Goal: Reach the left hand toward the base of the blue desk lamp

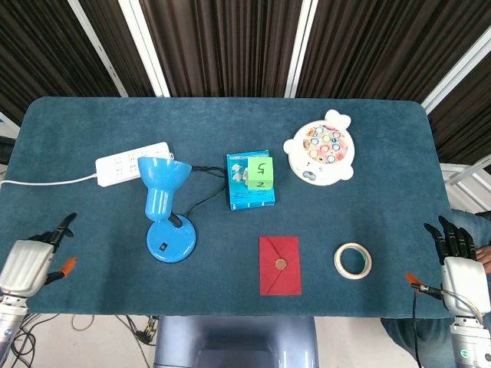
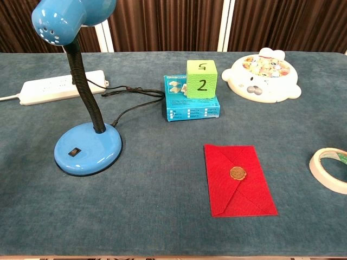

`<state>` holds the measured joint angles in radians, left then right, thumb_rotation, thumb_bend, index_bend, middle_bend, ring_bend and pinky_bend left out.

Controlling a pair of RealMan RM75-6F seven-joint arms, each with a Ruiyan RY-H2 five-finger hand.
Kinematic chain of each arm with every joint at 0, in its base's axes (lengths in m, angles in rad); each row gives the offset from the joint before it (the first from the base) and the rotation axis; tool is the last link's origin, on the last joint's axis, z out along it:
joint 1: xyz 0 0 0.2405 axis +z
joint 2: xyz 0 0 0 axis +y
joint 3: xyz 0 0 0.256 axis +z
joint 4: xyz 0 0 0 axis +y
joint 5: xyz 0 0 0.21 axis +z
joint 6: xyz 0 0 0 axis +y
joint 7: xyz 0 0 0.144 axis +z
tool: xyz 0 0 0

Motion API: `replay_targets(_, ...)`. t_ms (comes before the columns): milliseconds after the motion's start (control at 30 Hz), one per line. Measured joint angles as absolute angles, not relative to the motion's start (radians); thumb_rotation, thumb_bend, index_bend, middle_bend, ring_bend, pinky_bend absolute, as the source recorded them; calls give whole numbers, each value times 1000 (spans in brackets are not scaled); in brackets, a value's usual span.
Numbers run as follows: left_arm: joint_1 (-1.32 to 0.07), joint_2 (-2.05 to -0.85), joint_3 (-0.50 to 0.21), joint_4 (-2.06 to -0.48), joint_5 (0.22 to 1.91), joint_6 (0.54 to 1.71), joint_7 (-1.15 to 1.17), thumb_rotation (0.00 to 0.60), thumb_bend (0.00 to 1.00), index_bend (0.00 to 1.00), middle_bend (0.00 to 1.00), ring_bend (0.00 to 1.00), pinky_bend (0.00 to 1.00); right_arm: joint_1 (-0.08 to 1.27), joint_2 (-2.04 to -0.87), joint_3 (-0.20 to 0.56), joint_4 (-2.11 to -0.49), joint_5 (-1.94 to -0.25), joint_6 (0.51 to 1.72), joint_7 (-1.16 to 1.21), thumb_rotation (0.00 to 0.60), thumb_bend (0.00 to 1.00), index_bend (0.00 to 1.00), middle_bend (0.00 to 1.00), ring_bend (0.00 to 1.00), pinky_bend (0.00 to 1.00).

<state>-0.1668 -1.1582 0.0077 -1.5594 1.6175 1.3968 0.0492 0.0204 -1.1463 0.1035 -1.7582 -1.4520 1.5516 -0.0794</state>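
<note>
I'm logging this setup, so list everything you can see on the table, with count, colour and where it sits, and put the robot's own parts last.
table: one, dark blue cloth top, fills both views
blue desk lamp: one, blue, left of centre
base: one, round, blue, near side of the lamp
power strip: one, white, far left, behind the lamp
box: one, light blue, centre
cube: one, green, numbered, on the box
fishing toy: one, white, far right
envelope: one, red, near centre
tape roll: one, whitish, near right
left hand: one, near-left edge, holds nothing
right hand: one, near-right edge, holds nothing
</note>
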Motion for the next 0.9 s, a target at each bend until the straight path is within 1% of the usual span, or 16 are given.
replay_targets(67, -190, -1172, 17, -1550, 1627, 1348, 52, 600, 504, 73, 667, 721, 790, 20, -1146, 105, -1757, -1452, 1553, -78, 600, 140, 144, 10, 9, 0)
replay_targets(167, -229, -1202, 28, -1535, 1643, 1281, 72, 600, 526, 77, 699, 744, 799, 19, -1146, 105, -1758, -1452, 1555, -80, 600, 141, 144, 10, 9, 0)
replay_targets(333, -271, -1248, 38, -1524, 1643, 1196, 116, 600, 526, 74, 707, 750, 800, 19, -1148, 104, -1758, -1451, 1555, -83, 600, 141, 143, 10, 10, 0)
replay_targets(633, -331, -1317, 40, -1521, 1589, 1063, 179, 600, 526, 73, 706, 750, 801, 19, -1145, 108, -1756, -1443, 1553, -83, 600, 140, 144, 10, 10, 0)
replay_targets(900, -358, -1357, 40, -1520, 1567, 1030, 214, 600, 526, 73, 706, 750, 801, 19, -1145, 111, -1753, -1437, 1553, -83, 600, 141, 144, 10, 10, 0)
